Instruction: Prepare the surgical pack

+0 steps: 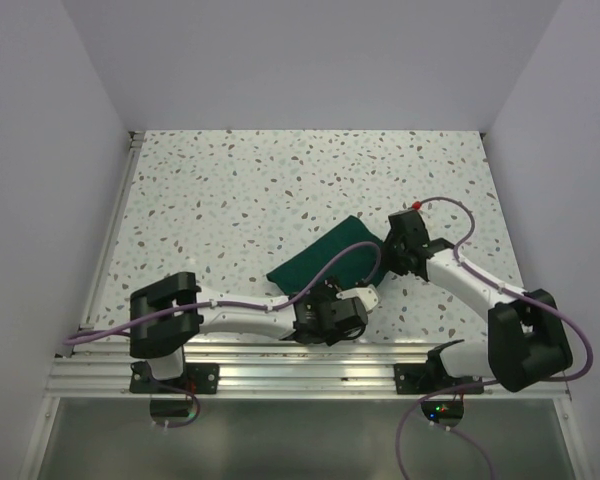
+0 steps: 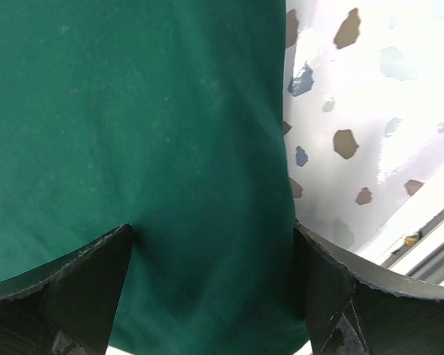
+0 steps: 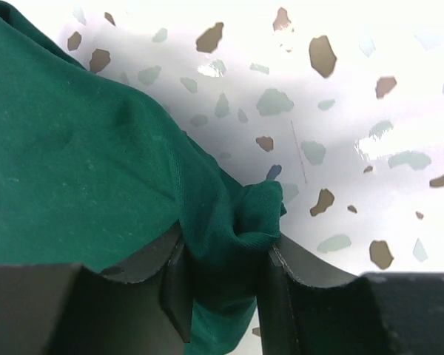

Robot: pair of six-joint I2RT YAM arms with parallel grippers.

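Observation:
The surgical pack point(image 1: 325, 258) is a dark green fabric bundle lying slantwise on the speckled table point(image 1: 280, 180), near the front edge. My left gripper point(image 1: 360, 298) hovers over its near right end. In the left wrist view the jaws point(image 2: 214, 244) stand wide apart, with smooth green fabric point(image 2: 133, 111) spread under and between them. My right gripper point(image 1: 388, 258) is at the pack's right edge. In the right wrist view it point(image 3: 226, 251) is shut on a bunched fold of the green fabric point(image 3: 74, 170). No steel tray is in view.
A metal rail point(image 1: 310, 365) runs along the table's front edge, close behind the left gripper, and shows in the left wrist view point(image 2: 429, 251). White walls enclose the table at the left, back and right. Purple cables loop off both arms.

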